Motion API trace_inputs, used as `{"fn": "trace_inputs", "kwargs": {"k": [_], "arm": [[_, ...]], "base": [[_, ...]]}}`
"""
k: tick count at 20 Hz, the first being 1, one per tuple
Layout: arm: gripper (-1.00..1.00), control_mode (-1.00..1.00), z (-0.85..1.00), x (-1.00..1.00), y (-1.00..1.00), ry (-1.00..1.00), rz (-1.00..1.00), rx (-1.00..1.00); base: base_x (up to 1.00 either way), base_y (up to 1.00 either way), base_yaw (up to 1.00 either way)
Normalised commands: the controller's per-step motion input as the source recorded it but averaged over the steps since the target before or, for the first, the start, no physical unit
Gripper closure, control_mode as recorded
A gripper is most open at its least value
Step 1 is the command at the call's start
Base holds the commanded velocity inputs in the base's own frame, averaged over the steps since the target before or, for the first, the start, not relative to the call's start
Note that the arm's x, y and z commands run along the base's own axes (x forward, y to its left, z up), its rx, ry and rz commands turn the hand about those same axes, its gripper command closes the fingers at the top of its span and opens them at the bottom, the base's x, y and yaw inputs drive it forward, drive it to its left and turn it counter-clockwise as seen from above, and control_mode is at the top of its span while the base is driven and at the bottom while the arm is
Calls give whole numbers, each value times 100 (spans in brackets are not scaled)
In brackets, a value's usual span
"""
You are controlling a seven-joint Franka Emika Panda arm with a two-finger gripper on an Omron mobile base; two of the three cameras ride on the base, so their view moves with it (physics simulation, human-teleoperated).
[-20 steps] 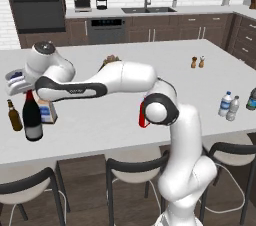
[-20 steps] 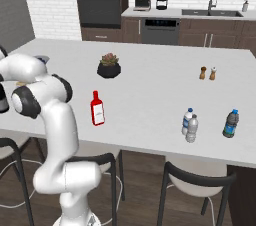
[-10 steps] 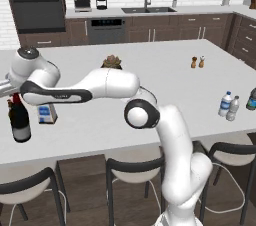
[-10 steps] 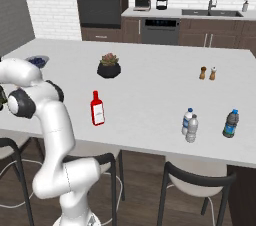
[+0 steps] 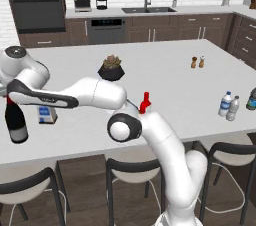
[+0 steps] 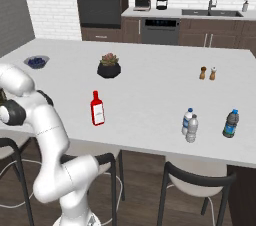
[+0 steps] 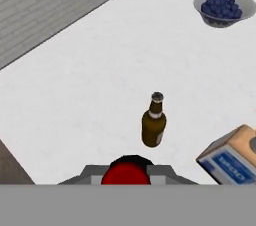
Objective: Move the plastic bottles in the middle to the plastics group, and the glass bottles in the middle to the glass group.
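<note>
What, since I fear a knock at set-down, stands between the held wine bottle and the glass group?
Nothing visible does. The gripper holds the wine bottle by its red foil top at the counter's left end. In the hand view, bare counter separates it from the brown beer bottle and the carton.

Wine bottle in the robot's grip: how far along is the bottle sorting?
Looks done: two clear water bottles stand together beside the dark blue-green bottle. In hand: the wine bottle, jaws shut on its red-foil neck, close to the brown beer bottle of the glass group and a carton. Left: letting it go, then the red bottle, alone mid-counter.
</note>
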Motion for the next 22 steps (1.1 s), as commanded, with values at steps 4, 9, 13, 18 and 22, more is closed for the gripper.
{"fn": "trace_inputs", "kwargs": {"k": [4,9,13,18,22], "arm": [[100,-100,-22,3,5,6,0,-3],[100,-100,-32,0,-26,0,0,0],[100,-100,-7,-13,-63,-1,0,0],[100,-100,-24,-8,-42,-1,0,0],[100,-100,-8,1,0,-11,0,4]], "base": [[0,0,0],[0,0,0],[0,0,0],[0,0,0],[0,0,0]]}}
